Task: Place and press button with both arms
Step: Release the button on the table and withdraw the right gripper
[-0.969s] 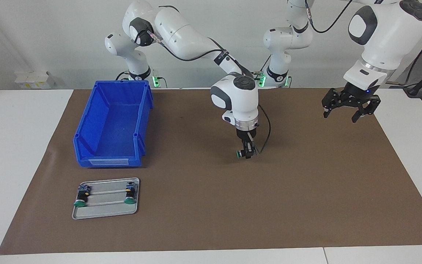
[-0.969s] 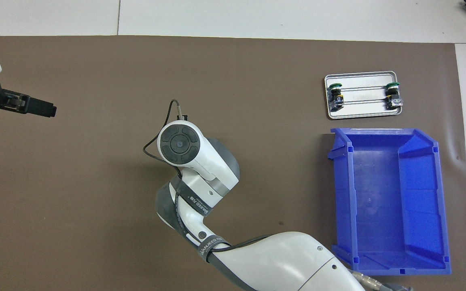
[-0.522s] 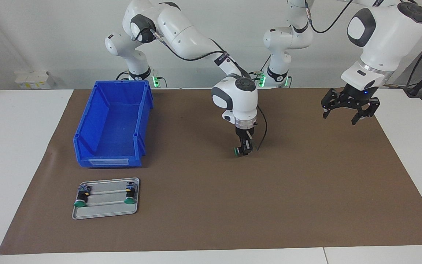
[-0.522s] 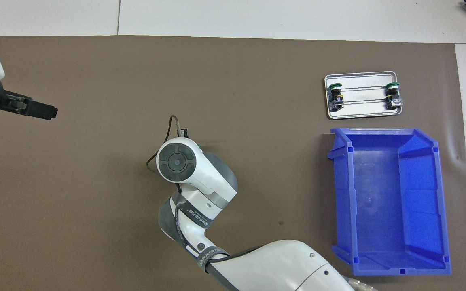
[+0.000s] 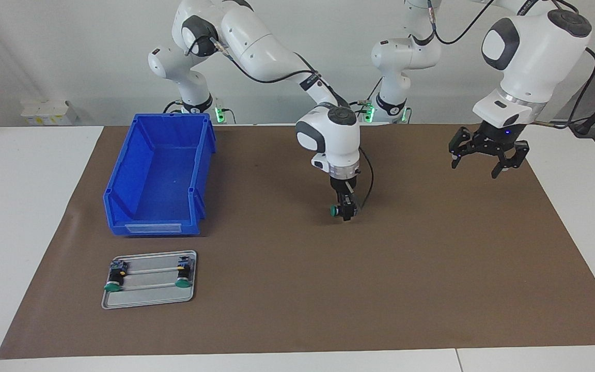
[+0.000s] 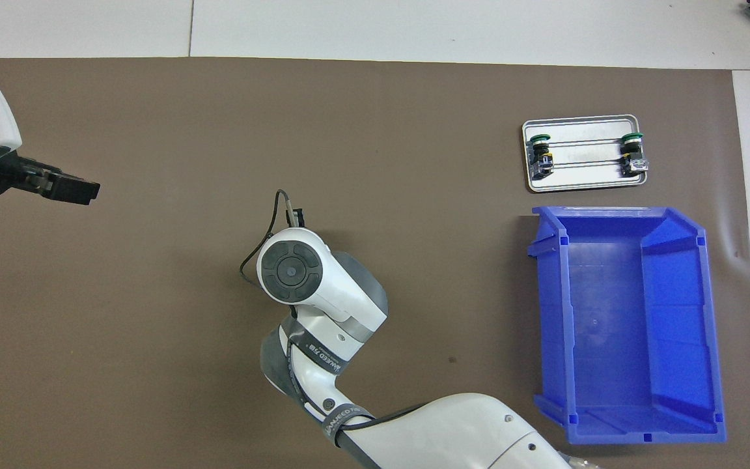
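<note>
The right gripper (image 5: 347, 211) is standing low over the middle of the brown mat (image 5: 432, 268) on the desk (image 5: 18, 206), with the button (image 5: 334, 210) at its jaws, green cap sideways; whether the jaws are gripping it I cannot tell. The left gripper (image 5: 483, 157) is hanging over the mat toward the left arm's end, jaws spread open and holding nothing. Two identical buttons are lying in the metal tray (image 5: 147, 299), beside the blue bin (image 5: 122, 206).
</note>
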Action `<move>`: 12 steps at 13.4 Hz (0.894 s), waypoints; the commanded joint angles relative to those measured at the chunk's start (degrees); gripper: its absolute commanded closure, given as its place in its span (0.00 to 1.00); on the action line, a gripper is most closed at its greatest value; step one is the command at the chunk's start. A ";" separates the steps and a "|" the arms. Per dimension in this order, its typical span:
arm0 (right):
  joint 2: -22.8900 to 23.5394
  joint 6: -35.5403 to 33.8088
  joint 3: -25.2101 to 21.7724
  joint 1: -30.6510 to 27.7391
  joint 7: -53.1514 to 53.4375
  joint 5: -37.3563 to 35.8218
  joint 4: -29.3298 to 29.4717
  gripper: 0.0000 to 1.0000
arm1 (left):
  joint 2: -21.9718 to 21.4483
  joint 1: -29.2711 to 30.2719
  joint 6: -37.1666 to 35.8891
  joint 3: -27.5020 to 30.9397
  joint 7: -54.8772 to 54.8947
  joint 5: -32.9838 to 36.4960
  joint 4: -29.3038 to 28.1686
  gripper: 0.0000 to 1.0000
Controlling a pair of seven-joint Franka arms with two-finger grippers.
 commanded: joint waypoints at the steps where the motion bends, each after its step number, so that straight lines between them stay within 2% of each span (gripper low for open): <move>1: -2.58 0.33 0.23 -1.39 -0.38 -5.11 -1.05 0.01 | -1.92 0.01 1.82 0.22 3.36 -0.58 -2.63 0.00; 5: -10.92 -3.08 0.32 -7.97 -17.47 -4.42 -3.15 0.01 | -1.92 -0.52 3.13 0.13 8.90 -0.76 -3.33 0.00; 9: -17.00 -7.57 0.32 -15.88 -44.27 -2.23 -4.82 0.01 | -1.92 -3.41 8.83 -0.05 16.98 -0.85 -7.89 0.00; 12: -19.73 -12.57 0.32 -21.69 -69.39 -1.87 -4.91 0.01 | -1.14 -7.45 11.31 0.04 20.25 -0.85 -10.35 0.00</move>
